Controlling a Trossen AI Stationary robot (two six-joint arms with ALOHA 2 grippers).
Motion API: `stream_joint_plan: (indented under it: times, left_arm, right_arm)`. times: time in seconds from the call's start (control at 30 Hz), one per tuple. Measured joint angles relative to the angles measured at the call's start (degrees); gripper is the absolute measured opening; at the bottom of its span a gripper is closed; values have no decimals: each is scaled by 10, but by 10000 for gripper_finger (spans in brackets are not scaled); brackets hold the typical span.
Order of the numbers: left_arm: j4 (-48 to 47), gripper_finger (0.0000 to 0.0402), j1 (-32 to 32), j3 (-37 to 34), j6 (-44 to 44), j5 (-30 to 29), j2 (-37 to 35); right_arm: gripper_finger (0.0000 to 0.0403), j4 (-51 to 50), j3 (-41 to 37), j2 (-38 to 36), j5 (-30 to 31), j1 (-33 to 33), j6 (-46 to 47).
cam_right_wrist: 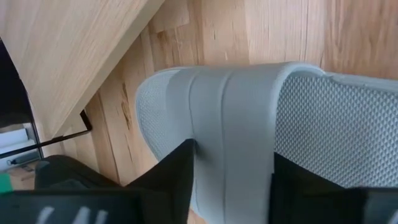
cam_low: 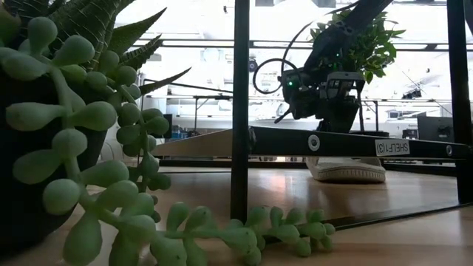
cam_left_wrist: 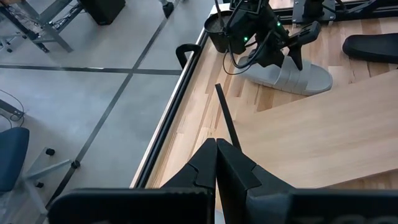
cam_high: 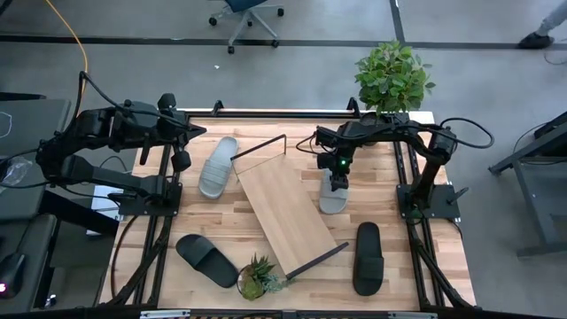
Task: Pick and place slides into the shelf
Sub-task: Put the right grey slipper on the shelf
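One light grey slide [cam_high: 334, 197] lies sole-down on the table right of the shelf [cam_high: 285, 208], a light-wood board lying at a slant mid-table with black rod ends. My right gripper [cam_high: 337, 180] is down on this slide, its fingers on either side of the strap. The second grey slide [cam_high: 218, 167] lies left of the shelf. My left gripper [cam_high: 182, 159] hangs shut beside it, touching nothing. Two black slides [cam_high: 205, 260] [cam_high: 368, 257] lie near the table's near edge. My right gripper [cam_right_wrist: 231, 171] comes from above, pointing down, onto the grey slide's wide strap [cam_right_wrist: 231, 124]. One finger [cam_right_wrist: 171, 177] stands at the strap's toe-side edge and the other [cam_right_wrist: 305, 183] at its heel-side edge, so the strap is pinched across its width. The slide's sole [cam_low: 346, 171] rests flat on the table.
A small succulent pot [cam_high: 259, 276] stands at the near edge by the shelf's near end. A larger leafy plant [cam_high: 394, 75] sits at the far right corner, behind the right arm. Black frame rails [cam_high: 409, 190] run along both table sides.
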Motion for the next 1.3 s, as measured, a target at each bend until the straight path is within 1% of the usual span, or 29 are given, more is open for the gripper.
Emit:
stream_joint_plan:
  times: [0.33,0.47,0.7,0.83,1.07,1.3]
  left_arm:
    - [0,1,0,0,1,0,0]
    - [0,1,0,0,0,0,0]
    - [0,1,0,0,0,0,0]
    - [0,1,0,0,3,0,0]
    - [1,1,0,0,15,-1,0]
    - [1,1,0,0,15,-1,0]
  right_arm:
    - [30,-5,0,0,-5,0,16]
    - [5,-10,0,0,-5,0,16]
    - [3,-17,0,-1,-4,0,31]
    - [3,-23,0,-15,-4,0,40]
    - [3,-23,0,-61,3,-1,74]
    - [2,-23,0,-123,0,-1,113]
